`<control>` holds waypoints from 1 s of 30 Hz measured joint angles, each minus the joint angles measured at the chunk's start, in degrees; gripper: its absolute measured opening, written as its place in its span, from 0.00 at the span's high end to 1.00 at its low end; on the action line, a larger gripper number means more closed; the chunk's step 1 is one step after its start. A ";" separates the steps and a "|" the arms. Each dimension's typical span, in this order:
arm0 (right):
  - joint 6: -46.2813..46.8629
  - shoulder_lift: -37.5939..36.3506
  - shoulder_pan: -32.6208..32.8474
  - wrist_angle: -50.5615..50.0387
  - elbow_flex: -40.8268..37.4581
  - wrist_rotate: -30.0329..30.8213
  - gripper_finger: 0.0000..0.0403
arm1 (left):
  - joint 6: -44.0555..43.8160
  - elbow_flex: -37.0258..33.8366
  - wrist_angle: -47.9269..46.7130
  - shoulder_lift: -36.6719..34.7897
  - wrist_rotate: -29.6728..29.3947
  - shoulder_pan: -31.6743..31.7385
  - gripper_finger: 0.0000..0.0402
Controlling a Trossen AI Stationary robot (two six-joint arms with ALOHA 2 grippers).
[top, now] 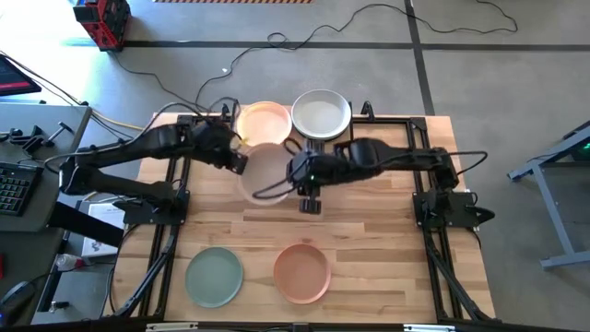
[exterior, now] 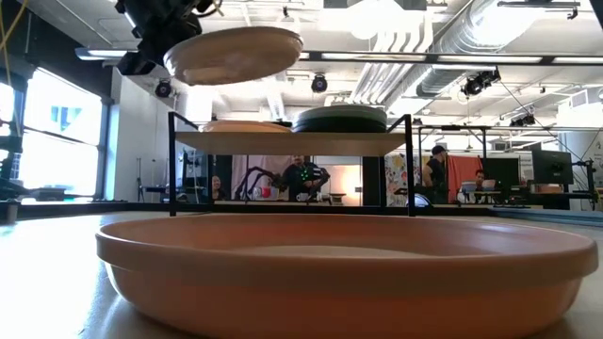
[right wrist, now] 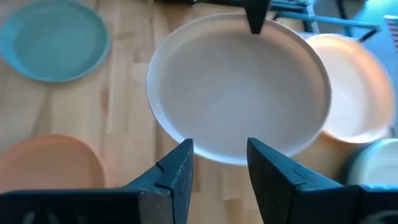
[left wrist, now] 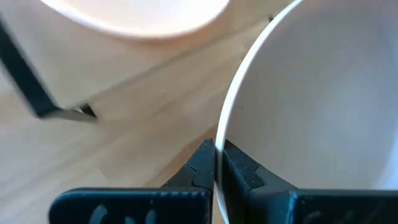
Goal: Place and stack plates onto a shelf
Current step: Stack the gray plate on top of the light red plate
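Note:
My left gripper [top: 238, 159] is shut on a whitish plate [top: 267, 171], held in the air in front of the shelf [exterior: 292, 142]. In the low view the whitish plate [exterior: 234, 53] hangs higher than the shelf board. My right gripper [right wrist: 217, 163] is open just off the plate's right rim [top: 293, 173] and touches nothing that shows. On the shelf rest a peach plate [top: 265, 121] and a stack topped by a pale plate [top: 321, 113]. A sage green plate [top: 214, 277] and a terracotta plate [top: 302, 272] lie flat on the table near its near edge. My left gripper pinches the whitish plate's left rim [left wrist: 219, 134] between its two fingers [left wrist: 200, 163], one on the inside of the rim and one on the outside. It comes from the table's left. The plate is lifted clear and about level, sticking out toward the right.
The shelf's black metal legs [exterior: 172, 165] stand at the table's far side, and a leg [left wrist: 31, 87] shows close to my left gripper. A dark stack [exterior: 339, 119] sits under the pale plate. People move in the room behind. Bare wood [top: 369, 231] lies mid-table.

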 joint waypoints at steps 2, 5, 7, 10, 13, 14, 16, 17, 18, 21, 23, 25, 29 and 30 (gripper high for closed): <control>-1.18 0.00 -1.30 -0.88 1.27 0.57 0.68 | 0.88 0.66 -0.20 -0.73 -0.16 2.09 0.99; -2.17 0.00 -3.21 -2.28 2.43 1.27 0.68 | 1.48 2.97 -0.33 -1.02 -0.15 5.09 0.99; -2.92 -0.01 -4.42 -2.93 2.49 1.27 0.68 | 2.79 4.79 -0.38 -0.98 -0.14 7.18 0.99; -3.44 0.02 -6.11 -4.59 2.49 1.25 0.68 | 5.36 7.74 -0.22 -0.18 -0.14 10.41 0.99; -4.37 0.02 -7.72 -6.49 2.47 1.25 0.68 | 7.58 10.13 -0.55 0.94 -0.13 13.86 0.99; -4.47 0.02 -8.19 -6.93 2.47 1.25 0.68 | 8.14 10.86 -0.46 1.31 -0.14 14.95 0.99; -4.50 0.02 -9.09 -7.48 2.47 1.26 0.68 | 9.24 12.08 -0.35 2.26 -0.14 17.05 0.99; -4.90 0.02 -9.50 -7.81 2.47 1.25 0.68 | 9.76 12.57 -0.41 2.77 -0.14 18.13 0.99; -5.36 0.02 -9.91 -8.22 2.45 1.25 0.68 | 10.28 13.15 -0.57 3.43 -0.11 19.24 0.99; -7.83 0.02 -11.02 -8.56 2.45 1.25 0.68 | 11.60 15.32 -1.63 5.66 0.08 22.29 0.99; -9.34 0.02 -11.75 -8.59 2.45 1.25 0.68 | 12.42 16.59 -2.59 7.36 0.10 24.12 0.99; -10.41 0.02 -12.50 -8.61 2.45 1.24 0.68 | 12.74 17.83 -3.04 9.10 0.20 25.64 0.99; -10.91 0.02 -13.97 -9.31 2.42 1.23 0.68 | 12.76 20.08 -3.51 12.46 0.54 27.81 0.99; -10.91 0.02 -14.40 -9.51 2.42 1.23 0.68 | 12.76 20.41 -3.59 13.22 0.54 28.15 0.99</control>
